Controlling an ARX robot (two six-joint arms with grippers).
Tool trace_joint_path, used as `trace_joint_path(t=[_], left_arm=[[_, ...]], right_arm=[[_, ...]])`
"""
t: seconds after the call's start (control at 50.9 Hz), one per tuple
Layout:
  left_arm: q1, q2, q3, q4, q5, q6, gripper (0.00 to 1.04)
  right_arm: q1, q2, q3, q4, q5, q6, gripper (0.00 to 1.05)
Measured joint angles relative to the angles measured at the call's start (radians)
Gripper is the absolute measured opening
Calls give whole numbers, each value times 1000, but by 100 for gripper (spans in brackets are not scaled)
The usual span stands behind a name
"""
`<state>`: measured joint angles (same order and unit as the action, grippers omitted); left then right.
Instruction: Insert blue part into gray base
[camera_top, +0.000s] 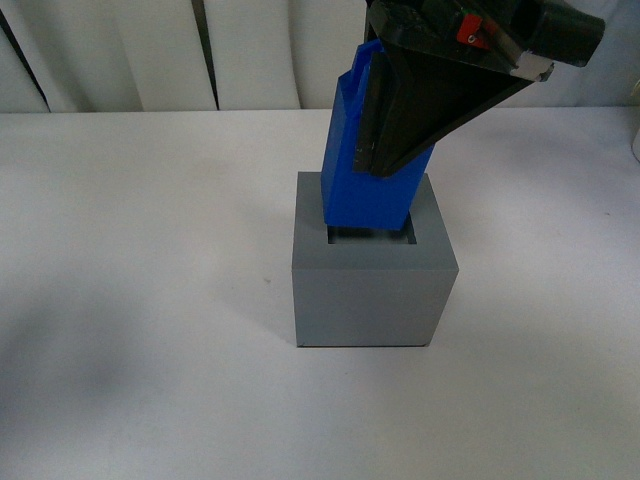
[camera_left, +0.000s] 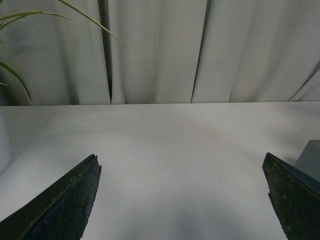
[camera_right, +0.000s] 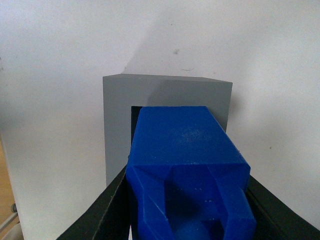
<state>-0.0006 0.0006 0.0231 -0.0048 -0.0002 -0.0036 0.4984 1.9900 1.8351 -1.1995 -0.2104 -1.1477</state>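
The gray base (camera_top: 372, 290) stands on the white table, its square recess facing up. My right gripper (camera_top: 385, 150) is shut on the blue part (camera_top: 365, 185) and holds it tilted, its lower end at the mouth of the recess. In the right wrist view the blue part (camera_right: 185, 150) sits between the black fingers (camera_right: 100, 215), its far end over the gray base (camera_right: 120, 115) and its dark opening. My left gripper (camera_left: 182, 200) is open and empty over bare table; a corner of the gray base (camera_left: 311, 159) shows at that view's edge.
White curtains (camera_top: 250, 50) hang behind the table's back edge. Green plant leaves (camera_left: 20, 45) show in the left wrist view. A pale object sits at the table's far right edge (camera_top: 636, 140).
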Motion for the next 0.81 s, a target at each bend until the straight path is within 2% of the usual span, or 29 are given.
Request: trace_joint_path(t=[0.805], left_arm=[[0, 0, 0, 0, 0, 0, 99]], right_arm=[[3, 0, -66, 24, 26, -4, 47]])
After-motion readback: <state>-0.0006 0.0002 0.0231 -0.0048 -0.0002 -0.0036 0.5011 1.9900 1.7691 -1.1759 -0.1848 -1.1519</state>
